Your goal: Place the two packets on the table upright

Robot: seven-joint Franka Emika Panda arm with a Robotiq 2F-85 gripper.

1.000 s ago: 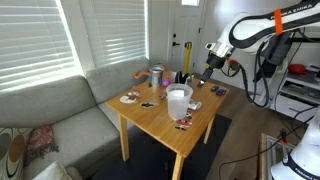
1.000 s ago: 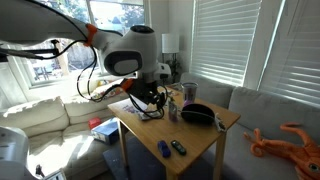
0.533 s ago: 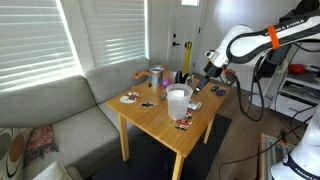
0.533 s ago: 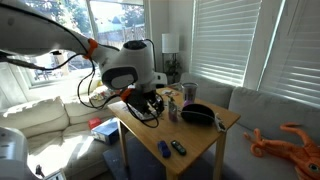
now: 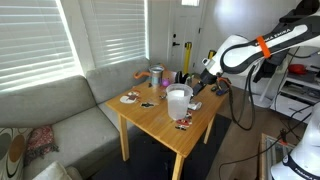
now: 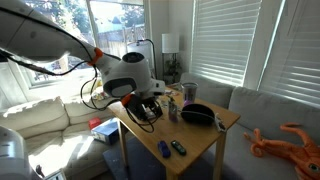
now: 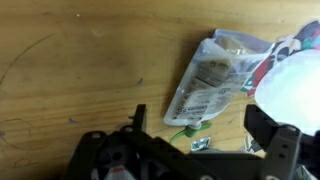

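In the wrist view a pale printed packet (image 7: 212, 78) with a green cap lies flat on the wooden table (image 7: 80, 60). My gripper (image 7: 200, 120) hangs open just above its capped end, one finger (image 7: 139, 115) to each side, touching nothing. A flat picture cutout (image 7: 284, 44) with red print shows only as a corner behind the white cup (image 7: 296, 88). In both exterior views the gripper (image 5: 198, 88) (image 6: 150, 103) hovers low over the table (image 5: 150, 118) next to the cup (image 5: 178, 100).
A tall yellow post stands behind the table and a metal can (image 5: 156, 75) stands at the table's back. A flat picture cutout (image 5: 130, 98) lies near the sofa (image 5: 60, 115). A dark bowl-like thing (image 6: 198, 115) and small items (image 6: 172, 149) are on the table. A foil scrap (image 7: 197, 144) lies by the cap.
The arm has come down over the table beside the cup. The jaws have stayed open and the packet has not moved.
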